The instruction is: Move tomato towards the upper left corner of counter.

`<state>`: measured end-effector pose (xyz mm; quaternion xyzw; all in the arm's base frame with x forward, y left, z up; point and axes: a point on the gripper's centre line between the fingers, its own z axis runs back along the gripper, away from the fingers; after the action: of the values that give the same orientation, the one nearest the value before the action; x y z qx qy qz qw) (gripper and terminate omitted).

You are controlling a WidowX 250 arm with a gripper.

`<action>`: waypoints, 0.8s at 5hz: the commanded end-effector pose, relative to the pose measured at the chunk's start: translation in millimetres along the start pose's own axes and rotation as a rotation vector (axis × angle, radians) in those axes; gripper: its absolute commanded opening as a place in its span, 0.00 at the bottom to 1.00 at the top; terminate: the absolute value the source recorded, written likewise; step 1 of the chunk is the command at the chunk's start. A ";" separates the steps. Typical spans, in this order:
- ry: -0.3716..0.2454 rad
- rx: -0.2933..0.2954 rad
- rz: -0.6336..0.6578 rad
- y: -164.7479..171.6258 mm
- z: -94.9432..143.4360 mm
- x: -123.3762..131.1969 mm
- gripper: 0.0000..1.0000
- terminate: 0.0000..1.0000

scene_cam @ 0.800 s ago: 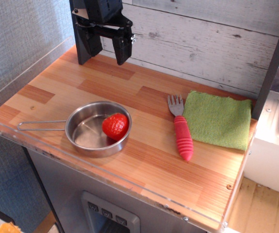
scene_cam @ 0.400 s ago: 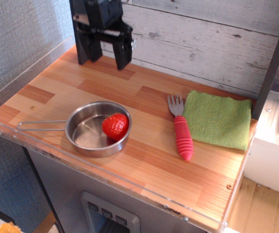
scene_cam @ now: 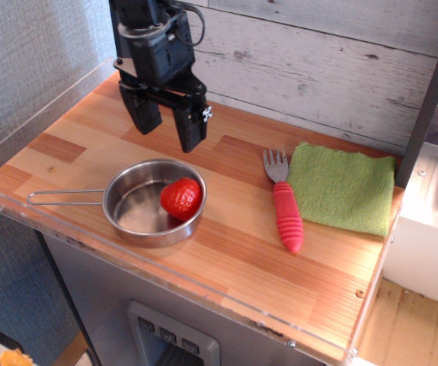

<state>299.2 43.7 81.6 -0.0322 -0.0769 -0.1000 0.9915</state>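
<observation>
Since the earlier frames the pincer point(scene_cam: 169, 132) has come forward and down from the back wall, and now hangs above the bench point(scene_cam: 226, 252) just behind the pan, its two black fingers point(scene_cam: 190, 126) spread apart with nothing between them. Everything else lies where it did. The tomato point(scene_cam: 181, 198), glossy red with dimpled skin, sits inside the small steel pan point(scene_cam: 139, 213), leaning against the right-hand wall of it and rising a little above the rim. That pan stands near the front left part of the bench, its thin wire handle point(scene_cam: 65, 197) reaching leftwards toward the clear acrylic rim point(scene_cam: 20, 126). The pincer is above and behind the tomato, not touching it or the pan. To the right, well apart from the pan, lies a fork point(scene_cam: 283, 202) with a grey head and a ribbed pink-red grip, its tines pointing toward the wall. Just beside the fork, on its right, a green cloth point(scene_cam: 343, 187) lies flat, folded to a rough square, near the right edge of the bench. The far left corner of the bench is partly hidden behind the arm.
</observation>
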 end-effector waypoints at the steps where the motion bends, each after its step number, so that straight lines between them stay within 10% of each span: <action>1: -0.010 0.037 -0.075 -27.0 4.3 -13.9 1.00 0.00; 4: 0.113 0.091 -0.112 -17.6 -34.1 -15.1 1.00 0.00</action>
<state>278.3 25.7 33.8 0.0186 -0.0024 -0.1499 0.9885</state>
